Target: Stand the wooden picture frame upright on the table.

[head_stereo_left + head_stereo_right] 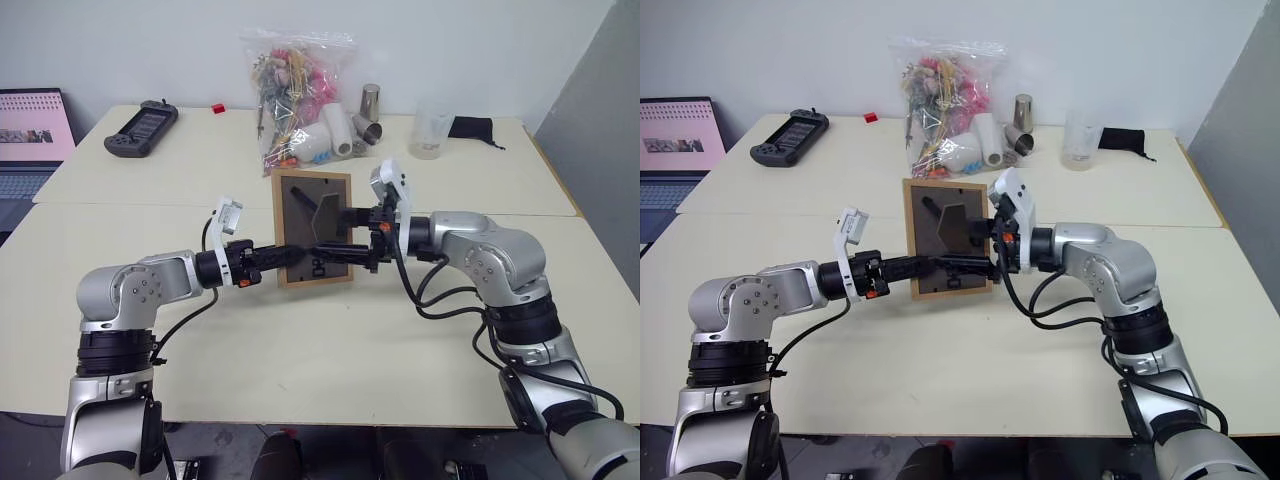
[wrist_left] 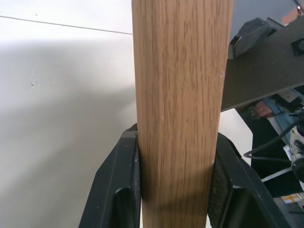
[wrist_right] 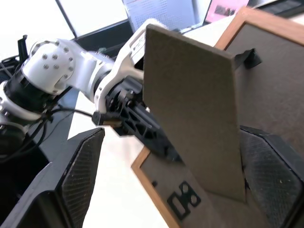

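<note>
My left gripper [image 1: 286, 254] reaches in from eight o'clock and is clamped on the left edge of the wooden picture frame [image 1: 296, 222]; the left wrist view shows the light-wood rail [image 2: 178, 109] pinched tight between my two black fingers [image 2: 122, 190]. The frame is held up off the table [image 1: 330, 350] at the centre of the scene, its dark grey back turned toward me, standing nearly upright, above the seam.

My right gripper [image 1: 362, 238] comes in from three o'clock, pointing across toward the frame's back. Its fingers [image 3: 78, 175] are spread wide, and between them hangs the fold-out stand [image 3: 194, 118], swung out from the back panel. I cannot tell whether either pad touches the stand.

Farther off at twelve o'clock, a clear plastic bag [image 1: 295, 90] stuffed with mixed items stands on the far half of the table. At one o'clock sit a metal cup [image 1: 371, 102], a clear plastic cup [image 1: 428, 135] and a small black pouch [image 1: 470, 127]. At ten o'clock lies a black handheld controller [image 1: 141, 128], with a small red item [image 1: 216, 107] just beyond it, and a laptop [image 1: 30, 140] sits at the far left edge.
</note>
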